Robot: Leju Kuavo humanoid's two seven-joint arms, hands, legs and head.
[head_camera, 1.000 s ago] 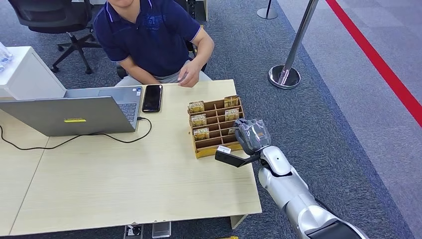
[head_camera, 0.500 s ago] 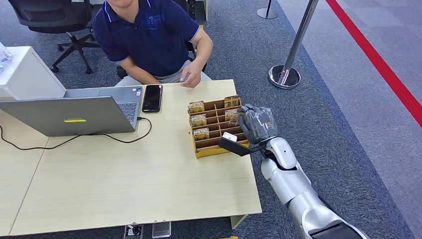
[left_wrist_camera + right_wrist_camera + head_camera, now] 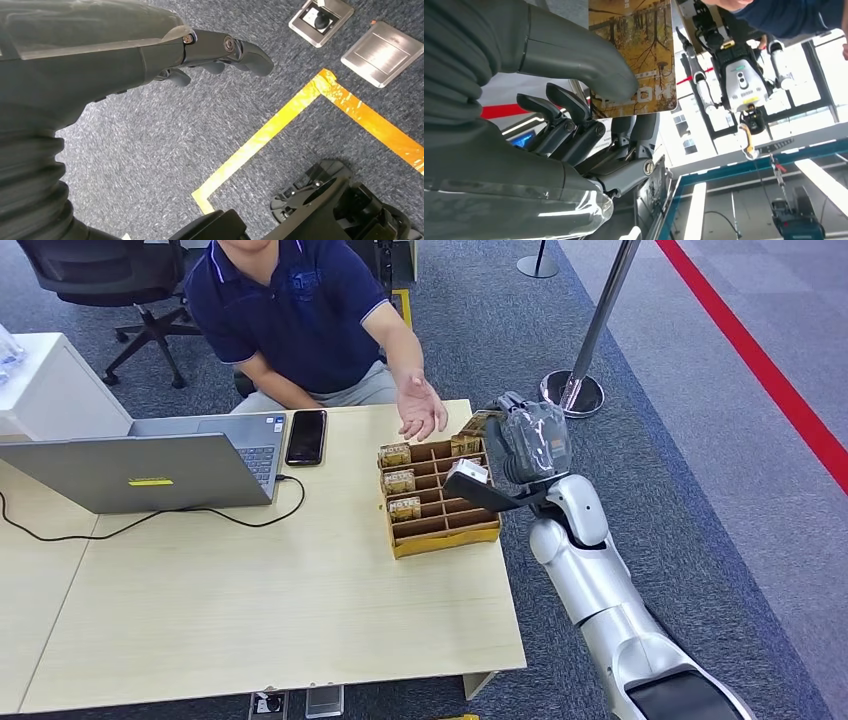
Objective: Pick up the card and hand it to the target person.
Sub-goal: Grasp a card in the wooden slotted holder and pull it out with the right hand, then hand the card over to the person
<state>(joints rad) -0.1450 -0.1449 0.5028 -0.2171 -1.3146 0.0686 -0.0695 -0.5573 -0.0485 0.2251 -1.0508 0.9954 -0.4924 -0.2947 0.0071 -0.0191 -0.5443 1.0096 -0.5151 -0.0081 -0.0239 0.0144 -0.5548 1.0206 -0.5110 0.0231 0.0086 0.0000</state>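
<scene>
Raised from the wooden tray [image 3: 440,540], right hand [image 3: 530,445] fingers [image 3: 574,115] pinch the glossy rectangular card [image 3: 634,50].

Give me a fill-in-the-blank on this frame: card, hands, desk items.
1. The right hand holds a ____ above the wooden organizer.
2. The person's hand is held out with its palm facing ____.
3. The phone lies on the table just beside the ____.
4. The left hand hangs over the ____, holding nothing.

Missing words: card; up; laptop; carpet
</scene>
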